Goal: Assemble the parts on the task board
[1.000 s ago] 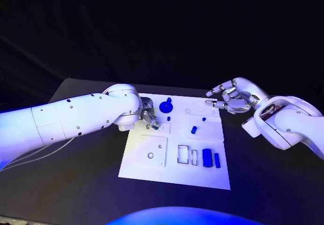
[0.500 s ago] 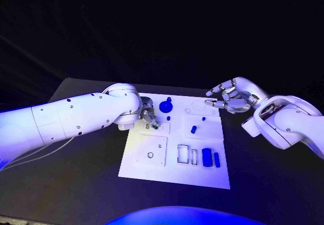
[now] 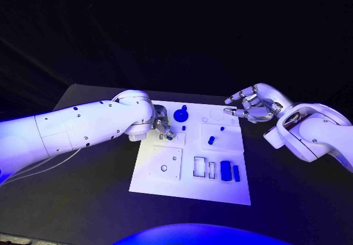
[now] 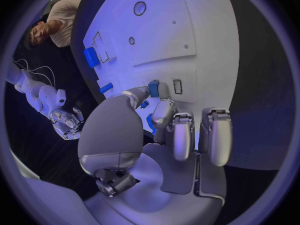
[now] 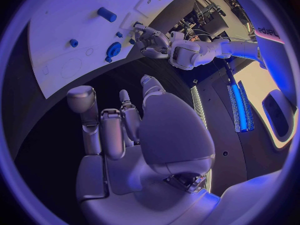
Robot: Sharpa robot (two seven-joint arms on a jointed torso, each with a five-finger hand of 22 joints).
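Black table [image 3: 88,204], left hand [image 4: 156,130] pinching part [image 4: 154,88]

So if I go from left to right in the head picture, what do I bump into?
Left arm → left hand, pinching a small blue part → round blue part → blue peg → blue blocks → right hand → right arm.

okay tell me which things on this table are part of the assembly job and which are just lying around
Part of the job:
task board
small blue part pinched by the left hand
round blue part
blue peg
two blue blocks
right hand, holding nothing

Lying about:
nothing but the black table
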